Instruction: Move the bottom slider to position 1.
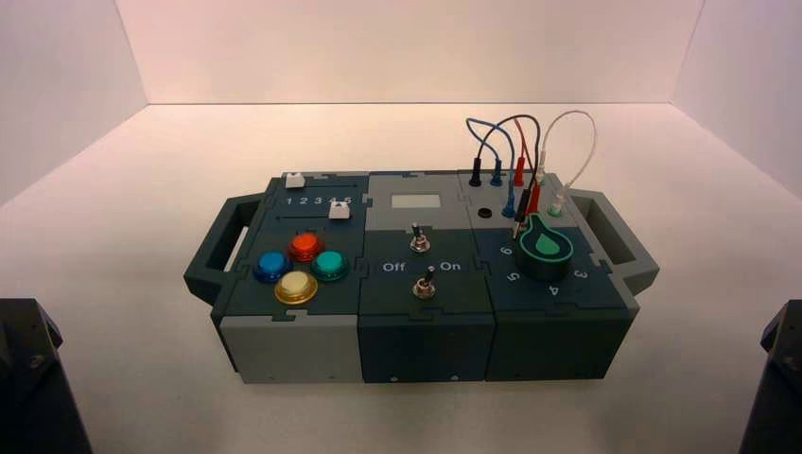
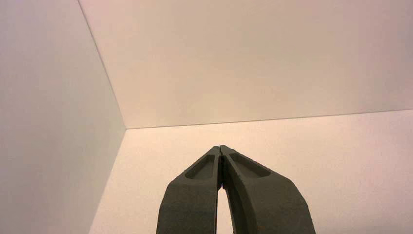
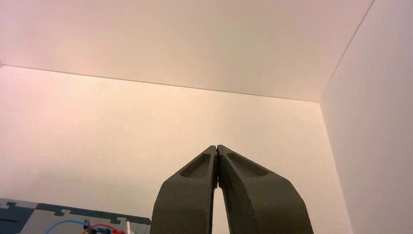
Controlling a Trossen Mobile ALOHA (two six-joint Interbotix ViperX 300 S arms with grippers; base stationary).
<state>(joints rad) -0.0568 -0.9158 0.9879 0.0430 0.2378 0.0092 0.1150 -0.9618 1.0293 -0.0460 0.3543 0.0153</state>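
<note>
With its tips pressed together, the black left gripper point(image 2: 220, 147), at the near left, should nudge the small white plastic bottom slider point(image 1: 339, 211), above the green button point(image 1: 330, 265), gently leftward along its slot; the black right gripper point(image 3: 217, 147) is parked near right.

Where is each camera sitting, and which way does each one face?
High view: above and behind the arms, looking down at the box; a dark piece of each arm shows at the lower corners.
Left wrist view: on the left arm, facing the pale walls and tabletop; only the left gripper shows, its fingers together.
Right wrist view: on the right arm, facing similar walls, with the box's wired corner in sight; the right gripper shows, also closed.
Shared: the high and right wrist views both show the wires.
</note>
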